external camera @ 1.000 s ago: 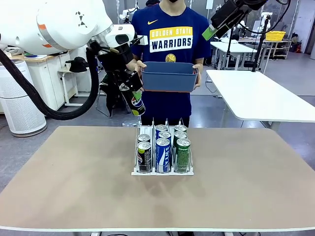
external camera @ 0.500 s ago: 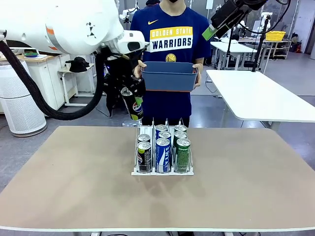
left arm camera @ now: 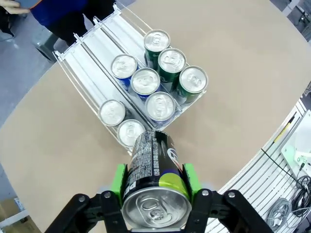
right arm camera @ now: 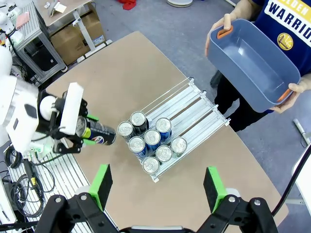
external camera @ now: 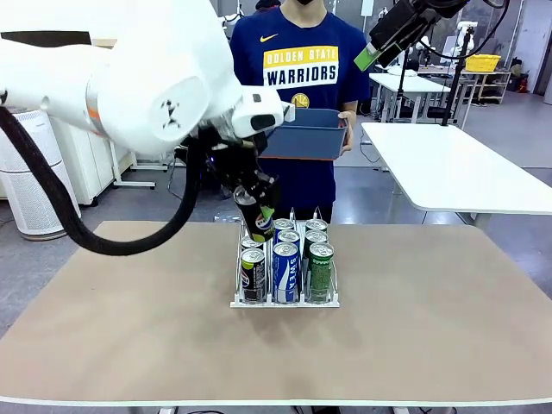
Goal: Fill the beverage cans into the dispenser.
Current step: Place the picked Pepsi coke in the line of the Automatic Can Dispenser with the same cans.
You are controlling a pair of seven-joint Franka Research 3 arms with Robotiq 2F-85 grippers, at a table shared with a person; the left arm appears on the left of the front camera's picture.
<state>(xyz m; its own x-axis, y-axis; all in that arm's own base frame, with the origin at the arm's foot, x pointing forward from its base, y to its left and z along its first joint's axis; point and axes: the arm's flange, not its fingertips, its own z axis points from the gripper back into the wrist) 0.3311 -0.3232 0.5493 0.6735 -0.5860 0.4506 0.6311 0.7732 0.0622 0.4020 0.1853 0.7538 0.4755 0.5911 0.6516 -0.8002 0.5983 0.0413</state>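
Clamping a black can between the green pads of the left gripper, tilted, hanging well above the table by the near end of the dispenser's left lane at about 11 o'clock from the rack's centre in the front view. Gripping near the can's top end, silver lid toward the wrist camera, base pointing down at the rack. Counting eight cans already standing: two black in the left lane, three blue in the middle, three green in the right, all crowded to the near end, with the rear stretch of every lane lying bare. Judging the step in hand as lowering this black can into the left lane behind its two fellows. Doing it well likely meaning: righting the can to upright before descending, centring the base between the thin clear dividers rather than over one, coming down behind the rear black can and not onto its lid, then parting the jaws only once the base is resting on the white floor; tilted entry risking a snag on a divider or a knock to the neighbouring blue row. Further right, at 12 o'clock beyond the table edge, a person holding a blue-grey tub in both hands, seemingly empty in the right wrist view. At 1 o'clock, high up, right gripper hanging with fingers spread wide apart, carrying nothing, well clear of the rack.
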